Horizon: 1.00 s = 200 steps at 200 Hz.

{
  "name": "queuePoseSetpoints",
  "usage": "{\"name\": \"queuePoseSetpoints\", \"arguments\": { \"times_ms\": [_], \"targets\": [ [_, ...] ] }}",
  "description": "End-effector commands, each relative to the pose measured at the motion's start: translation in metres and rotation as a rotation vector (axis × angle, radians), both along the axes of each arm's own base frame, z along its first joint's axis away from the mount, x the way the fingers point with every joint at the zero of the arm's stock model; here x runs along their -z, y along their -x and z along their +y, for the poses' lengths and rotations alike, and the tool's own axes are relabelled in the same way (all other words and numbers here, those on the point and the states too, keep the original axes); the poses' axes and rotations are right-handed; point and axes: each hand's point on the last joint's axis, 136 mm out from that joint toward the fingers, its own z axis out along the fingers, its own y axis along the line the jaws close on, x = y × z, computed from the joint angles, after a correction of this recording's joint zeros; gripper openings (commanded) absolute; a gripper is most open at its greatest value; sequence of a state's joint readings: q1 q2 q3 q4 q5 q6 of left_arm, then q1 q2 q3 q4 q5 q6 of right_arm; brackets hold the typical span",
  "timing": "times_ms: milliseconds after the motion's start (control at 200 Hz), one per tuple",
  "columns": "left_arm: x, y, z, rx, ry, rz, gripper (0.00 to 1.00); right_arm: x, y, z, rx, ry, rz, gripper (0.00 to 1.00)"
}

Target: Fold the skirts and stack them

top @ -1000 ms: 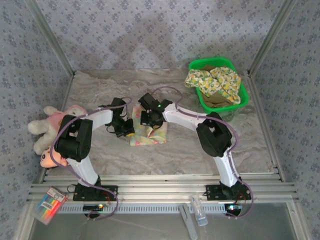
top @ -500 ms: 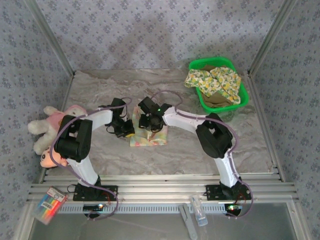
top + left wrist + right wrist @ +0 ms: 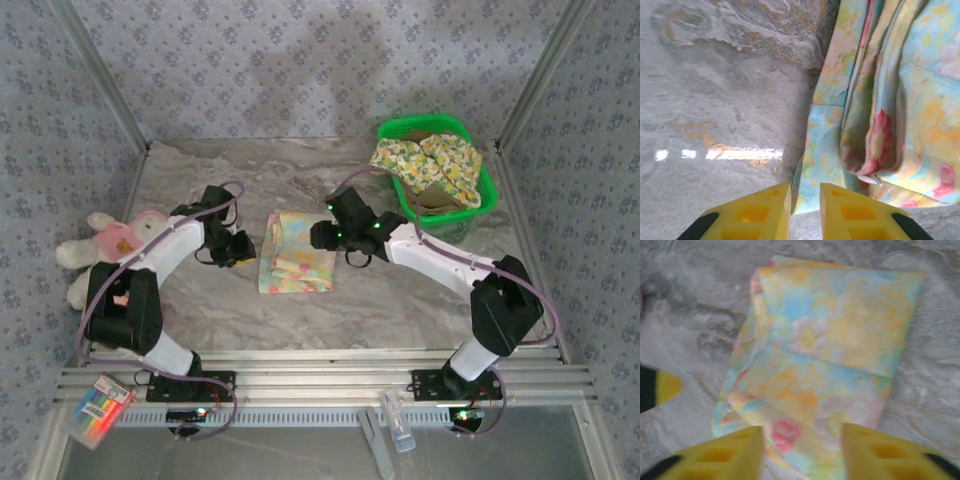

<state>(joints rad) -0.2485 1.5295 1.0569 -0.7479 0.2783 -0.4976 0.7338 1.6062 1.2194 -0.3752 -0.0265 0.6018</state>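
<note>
2 grippers, both empty! Left gripper (image 3: 805,210) hovers above the table (image 3: 400,300), jaws only a crack apart, nothing between them. Right gripper (image 3: 802,450) shows a wider gap, nothing held either. Between them lies the pastel skirt (image 3: 296,255), folded flat, left gripper just beside its left edge. Back right, a floral skirt (image 3: 425,165) drapes over the green basket (image 3: 470,210). Pink plush (image 3: 105,250) lies far left.

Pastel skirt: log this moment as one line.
pastel skirt folded, flat on table; left claw slightly open, empty, at its edge; right claw open, empty, above its right part
</note>
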Motion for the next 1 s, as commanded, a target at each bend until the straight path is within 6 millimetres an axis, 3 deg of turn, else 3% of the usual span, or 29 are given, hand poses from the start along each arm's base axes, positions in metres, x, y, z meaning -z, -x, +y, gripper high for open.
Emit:
{"name": "queuePoseSetpoints", "arguments": {
  "times_ms": [0,55,210,330,410,590,725,904,994],
  "targets": [
    [-0.03,0.003,0.009,-0.021,-0.027,-0.046,0.24,0.003,-0.017,-0.01,-0.023,0.014,-0.037,0.3],
    [-0.042,0.0,0.001,-0.027,0.03,-0.076,0.26,0.007,-0.026,-0.012,-0.027,0.033,-0.045,0.24],
    [-0.068,-0.009,-0.051,0.013,0.241,-0.119,0.28,0.03,-0.041,-0.008,-0.074,0.097,-0.013,0.11],
    [-0.07,-0.01,-0.097,0.08,0.31,-0.113,0.27,0.052,-0.057,-0.001,-0.12,0.133,0.026,0.03],
    [-0.054,-0.01,-0.114,0.087,0.305,-0.086,0.26,0.071,-0.068,0.002,-0.138,0.171,0.077,0.0],
    [0.016,0.002,-0.101,0.057,0.165,0.047,0.23,0.107,-0.079,0.01,-0.149,0.225,0.195,0.0],
    [0.053,0.013,-0.083,0.083,0.06,0.122,0.23,0.132,-0.057,-0.011,-0.073,0.271,0.326,0.01],
    [0.069,0.011,-0.059,0.092,-0.005,0.15,0.23,0.144,-0.009,-0.039,0.007,0.246,0.427,0.05],
    [0.066,0.001,-0.053,0.117,-0.022,0.125,0.26,0.129,0.021,-0.018,0.028,0.085,0.455,0.11]
  ]
}}
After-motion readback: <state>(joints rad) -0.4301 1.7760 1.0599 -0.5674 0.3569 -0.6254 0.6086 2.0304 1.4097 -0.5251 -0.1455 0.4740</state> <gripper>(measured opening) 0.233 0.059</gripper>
